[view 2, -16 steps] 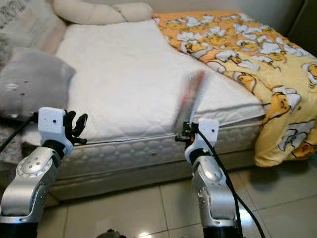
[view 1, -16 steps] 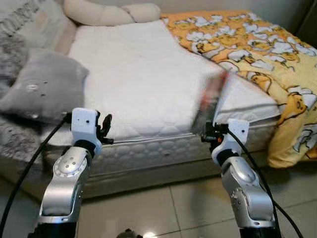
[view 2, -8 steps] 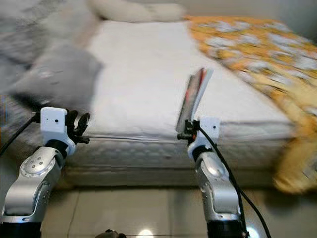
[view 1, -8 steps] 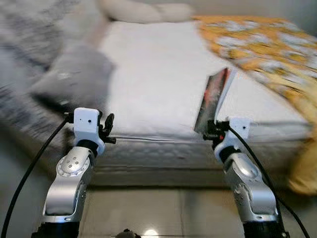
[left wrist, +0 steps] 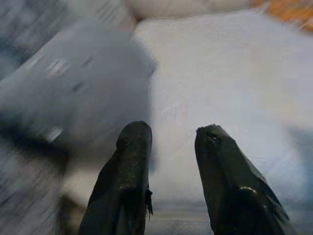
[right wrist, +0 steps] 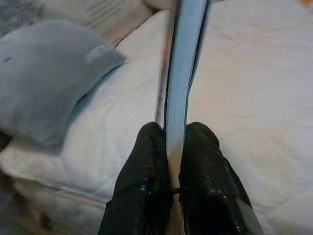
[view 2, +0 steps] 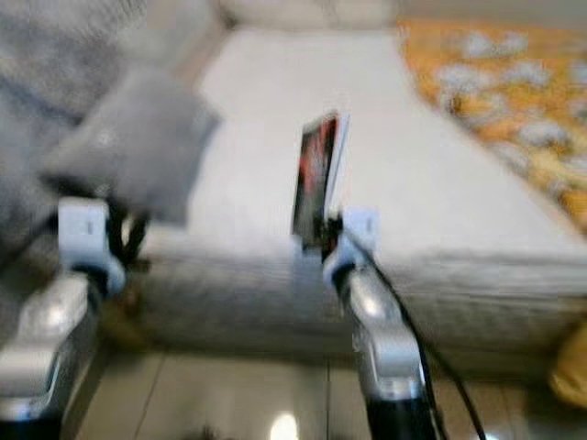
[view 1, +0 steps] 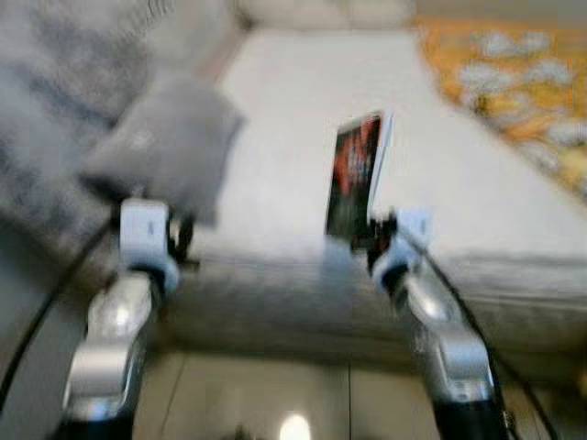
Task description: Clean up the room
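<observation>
carrying step, by the look of it: book (view 1: 356,180) lifted clear of the bed (view 1: 303,110) and held upright over its near edge, in the right gripper (right wrist: 168,147), jaws pinching its lower edge from both sides. head views blurred, probably from walking or turning, so likely on the way to wherever the book belonged. next move judged to call for finding a proper resting place, a shelf or bench, none in sight here, and keeping the book from swinging or slipping out of so narrow a pinch.

book thin and tall, dark cover with red marks facing the pillow (view 1: 165,147), pale page block on the side toward the yellow blanket (view 1: 514,64). cover print too blurred to read.

left gripper (left wrist: 168,142) held out near the bed's edge, just in front of the grey pillow, jaws spread and holding nothing.
</observation>
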### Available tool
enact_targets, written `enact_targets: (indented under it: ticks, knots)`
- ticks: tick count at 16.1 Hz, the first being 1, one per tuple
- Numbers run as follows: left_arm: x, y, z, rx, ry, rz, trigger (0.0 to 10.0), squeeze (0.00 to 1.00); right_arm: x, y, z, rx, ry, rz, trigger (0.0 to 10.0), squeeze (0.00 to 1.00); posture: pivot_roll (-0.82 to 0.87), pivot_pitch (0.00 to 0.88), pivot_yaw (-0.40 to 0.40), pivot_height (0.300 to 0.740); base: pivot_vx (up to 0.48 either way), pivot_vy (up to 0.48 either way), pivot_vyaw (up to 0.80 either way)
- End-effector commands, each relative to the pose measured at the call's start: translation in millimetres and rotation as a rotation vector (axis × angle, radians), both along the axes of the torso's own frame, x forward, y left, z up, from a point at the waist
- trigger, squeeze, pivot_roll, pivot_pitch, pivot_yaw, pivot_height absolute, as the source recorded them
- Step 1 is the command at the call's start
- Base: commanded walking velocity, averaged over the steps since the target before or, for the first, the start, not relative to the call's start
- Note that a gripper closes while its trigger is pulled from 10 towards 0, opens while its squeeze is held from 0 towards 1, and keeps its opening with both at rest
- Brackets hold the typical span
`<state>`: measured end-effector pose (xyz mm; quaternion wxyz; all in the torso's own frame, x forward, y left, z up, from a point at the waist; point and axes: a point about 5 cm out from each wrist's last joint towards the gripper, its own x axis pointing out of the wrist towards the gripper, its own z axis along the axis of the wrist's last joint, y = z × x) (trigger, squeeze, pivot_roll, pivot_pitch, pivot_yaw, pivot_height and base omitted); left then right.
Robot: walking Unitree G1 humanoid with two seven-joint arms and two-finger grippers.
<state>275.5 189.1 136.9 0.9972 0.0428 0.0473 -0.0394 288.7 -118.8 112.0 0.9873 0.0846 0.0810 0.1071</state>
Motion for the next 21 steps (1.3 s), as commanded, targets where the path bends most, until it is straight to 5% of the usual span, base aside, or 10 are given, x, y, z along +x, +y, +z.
enact_targets:
  ticks: [1,9,21]
  knots:
    - [-0.7,-6.6,-0.6,-0.010,0.004,-0.034,10.0,0.05,0.8,-5.1,6.2,0.009,-0.032,-0.013,10.0,0.00,0.01,0.000,0.026,0.740,0.334,0.000,0.00]
    - [-3.6,-5.8,-1.2,-0.014,0.003,-0.034,10.0,0.05,1.4,-0.6,4.9,-0.057,-0.037,0.037,10.0,0.00,0.03,0.000,0.004,0.740,0.347,0.000,0.09]
    - [-4.4,-6.2,-2.8,-0.015,0.003,-0.047,10.0,0.05,2.5,0.2,2.1,-0.016,-0.028,0.051,10.0,0.00,0.03,0.000,-0.009,0.740,0.358,0.000,0.07]
